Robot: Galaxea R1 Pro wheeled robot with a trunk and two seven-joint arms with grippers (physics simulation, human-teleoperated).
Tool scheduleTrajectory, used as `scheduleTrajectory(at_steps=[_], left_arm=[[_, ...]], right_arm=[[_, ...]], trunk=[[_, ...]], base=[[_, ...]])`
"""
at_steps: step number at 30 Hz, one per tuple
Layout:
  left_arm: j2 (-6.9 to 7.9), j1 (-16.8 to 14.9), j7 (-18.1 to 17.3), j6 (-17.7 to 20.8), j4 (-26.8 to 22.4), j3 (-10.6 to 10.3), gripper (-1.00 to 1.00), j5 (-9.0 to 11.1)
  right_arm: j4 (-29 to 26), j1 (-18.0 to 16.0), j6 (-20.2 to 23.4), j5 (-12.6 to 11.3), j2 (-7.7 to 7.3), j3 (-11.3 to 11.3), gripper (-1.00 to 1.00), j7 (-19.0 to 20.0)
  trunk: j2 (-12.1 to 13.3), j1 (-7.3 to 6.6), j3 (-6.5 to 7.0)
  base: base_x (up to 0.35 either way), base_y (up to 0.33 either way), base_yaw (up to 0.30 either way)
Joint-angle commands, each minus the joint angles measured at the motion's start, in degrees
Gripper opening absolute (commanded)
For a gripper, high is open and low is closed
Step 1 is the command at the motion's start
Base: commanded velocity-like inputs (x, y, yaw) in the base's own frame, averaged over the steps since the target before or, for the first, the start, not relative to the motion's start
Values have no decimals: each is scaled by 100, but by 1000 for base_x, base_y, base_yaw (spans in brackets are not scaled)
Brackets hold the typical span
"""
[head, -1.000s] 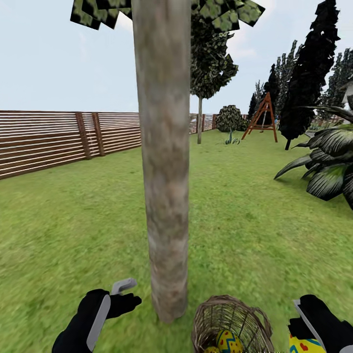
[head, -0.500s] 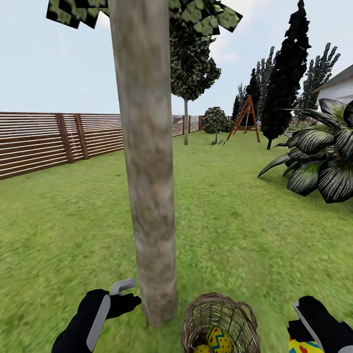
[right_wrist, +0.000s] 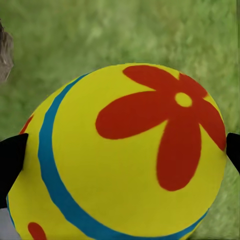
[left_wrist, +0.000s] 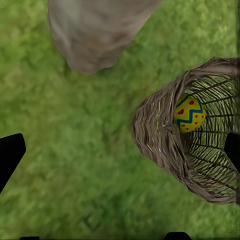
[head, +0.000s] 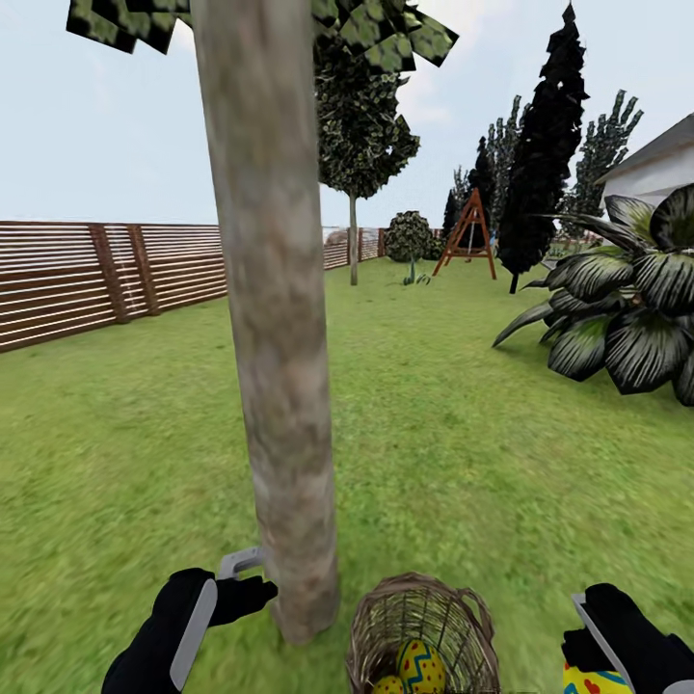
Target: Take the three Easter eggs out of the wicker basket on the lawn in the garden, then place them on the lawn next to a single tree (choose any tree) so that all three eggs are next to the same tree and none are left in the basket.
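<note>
The tree [head: 275,386], a thick pale mottled trunk, rises from the lawn [head: 463,463] straight ahead. Just right of its base stands the wicker basket [head: 371,631], with two yellow Easter eggs [head: 419,665] inside. The left wrist view looks down on the basket [left_wrist: 160,135], one zigzag-striped egg [left_wrist: 190,114] in it, and the trunk base [left_wrist: 90,35]. My left gripper [head: 246,578] hovers open beside the trunk's foot, nothing between its fingers [left_wrist: 10,155]. At the lower right, my right gripper [head: 602,665] is shut on a third egg [right_wrist: 120,155] bearing a red flower.
A brown slat fence [head: 96,280] bounds the garden on the left. A big dark-leaved plant [head: 627,328] spreads at the right, a white house corner [head: 655,169] behind it. Farther off stand a thin-trunked tree [head: 354,145], black conifers [head: 545,154] and a wooden swing frame [head: 467,231].
The whole head view has shifted, so the trunk, basket and fence sit further left in the picture. Both grippers keep their places and states.
</note>
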Motion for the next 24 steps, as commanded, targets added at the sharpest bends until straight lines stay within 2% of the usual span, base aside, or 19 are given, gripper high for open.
scheduleTrajectory(at_steps=[1, 6, 15, 19, 24], left_arm=[[-5, -2, 13, 30, -8, 18, 100, 37], [-5, -2, 13, 30, -17, 18, 100, 39], [-5, -2, 13, 39, 1, 17, 100, 37], [-5, -2, 13, 35, 1, 18, 100, 37], [-5, -2, 13, 30, 1, 18, 100, 37]], right_arm=[[-9, -5, 25, 43, -10, 16, -100, 43], [-8, -5, 25, 55, -34, 11, -100, 27], [16, -5, 18, 61, -63, 8, -100, 16], [16, -5, 16, 61, -78, 3, -100, 13], [16, -5, 16, 60, -95, -13, -100, 10]], trunk=[[-4, 0, -4], [-4, 0, 10], [-4, 0, 36], [-4, 0, 48], [-4, 0, 62]], base=[[0, 0, -287], [-28, 0, -289], [-295, 57, -290], [-49, 158, -290], [-1, 13, -290]])
